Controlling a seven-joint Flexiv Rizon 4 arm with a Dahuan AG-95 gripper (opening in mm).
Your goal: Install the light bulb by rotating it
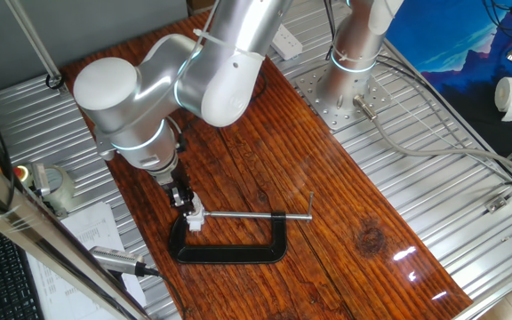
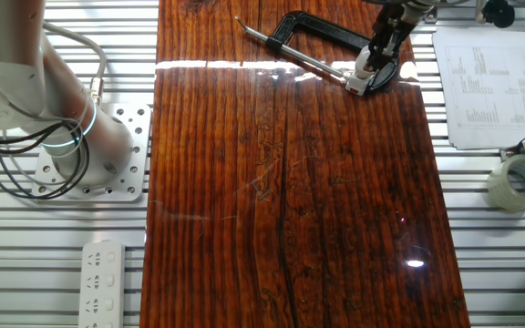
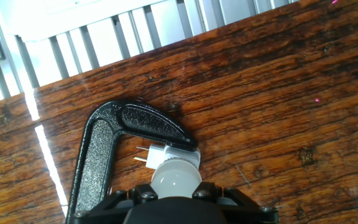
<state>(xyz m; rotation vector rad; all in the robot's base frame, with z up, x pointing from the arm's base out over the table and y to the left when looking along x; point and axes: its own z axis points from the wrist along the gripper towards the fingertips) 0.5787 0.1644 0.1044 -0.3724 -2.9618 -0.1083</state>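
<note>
In the hand view the white frosted light bulb [image 3: 176,176] sits dome-up between my two black fingertips [image 3: 143,194], which press on both its sides. My gripper [image 3: 176,193] is shut on it. The bulb's base meets the small white socket block [image 3: 180,154], which is held in the jaw of the black C-clamp [image 3: 101,155]. From the fixed views my gripper [image 1: 183,197] [image 2: 378,47] points down onto the socket block [image 1: 196,217] [image 2: 360,80]. The bulb itself can just be made out there.
The C-clamp [image 1: 229,252] [image 2: 322,30] lies flat on the dark wooden board [image 1: 327,204], its long screw rod [image 1: 256,214] pointing right. A tape roll [image 2: 518,180] and a paper sheet [image 2: 481,82] lie beside the board on the metal slats. The arm's base [image 1: 349,62] stands behind.
</note>
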